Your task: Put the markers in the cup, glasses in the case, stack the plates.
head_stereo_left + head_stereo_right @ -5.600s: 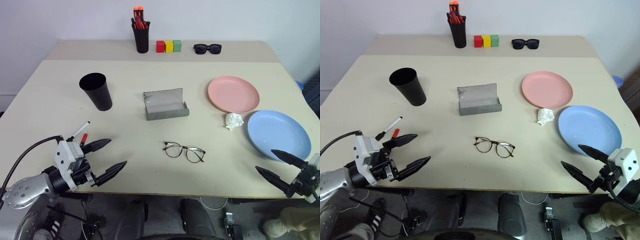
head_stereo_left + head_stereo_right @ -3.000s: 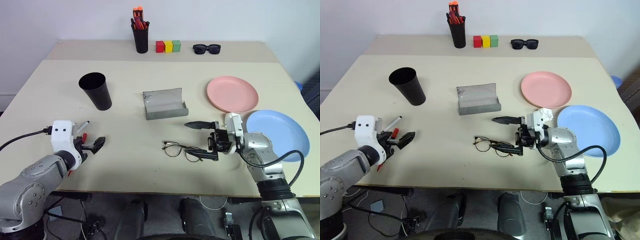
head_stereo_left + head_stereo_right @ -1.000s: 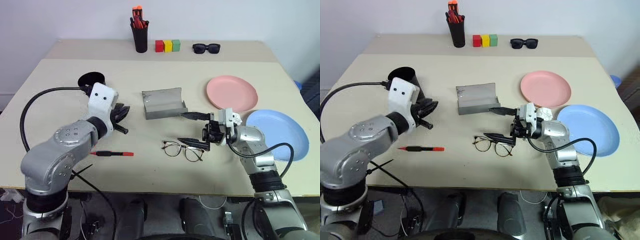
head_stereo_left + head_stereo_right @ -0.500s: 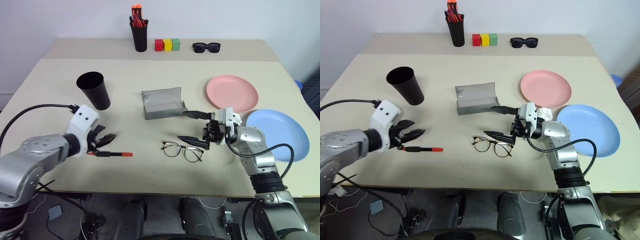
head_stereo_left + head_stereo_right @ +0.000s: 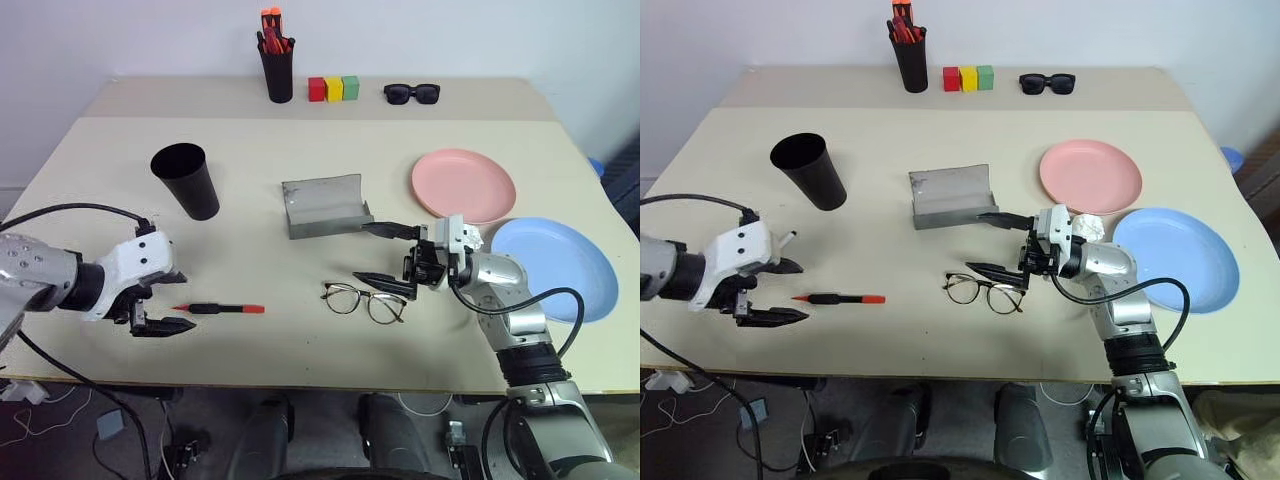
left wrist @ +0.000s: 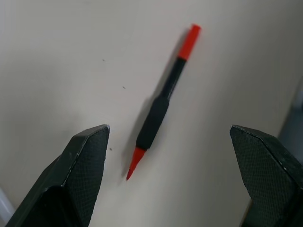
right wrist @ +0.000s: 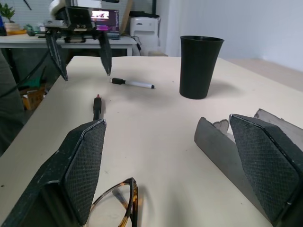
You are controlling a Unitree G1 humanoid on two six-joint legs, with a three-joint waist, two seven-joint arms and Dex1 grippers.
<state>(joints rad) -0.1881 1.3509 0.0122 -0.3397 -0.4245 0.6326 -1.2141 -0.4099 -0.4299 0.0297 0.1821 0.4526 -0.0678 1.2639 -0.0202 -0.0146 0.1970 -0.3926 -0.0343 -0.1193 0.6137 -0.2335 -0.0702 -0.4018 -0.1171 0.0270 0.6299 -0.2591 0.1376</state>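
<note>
The red marker (image 6: pixel 161 104) lies flat on the table, framed between the wide-apart fingers of my open left gripper (image 5: pixel 780 292), which hovers at its left end. The white marker (image 7: pixel 132 83) lies just behind that gripper. Further back stands the black cup (image 5: pixel 188 182). The wire-frame glasses (image 5: pixel 366 302) lie at the table's middle front. My right gripper (image 5: pixel 362 252) hangs open just behind them, holding nothing. The grey case (image 5: pixel 327 207) stands open behind the glasses. The pink plate (image 5: pixel 463 186) and the blue plate (image 5: pixel 555 268) lie apart on the right.
Along the far edge are a black pen holder (image 5: pixel 279 70) with orange-red pens, three coloured blocks (image 5: pixel 335 89) and black sunglasses (image 5: pixel 412 94). A crumpled white paper (image 5: pixel 1090 227) sits between the plates. A black cable (image 5: pixel 60 210) loops by my left arm.
My left gripper drew back from beside the cup toward the table's front left, turned downward and opened; it now hangs by the red marker. The right arm came in from the front right to the glasses and is now still.
</note>
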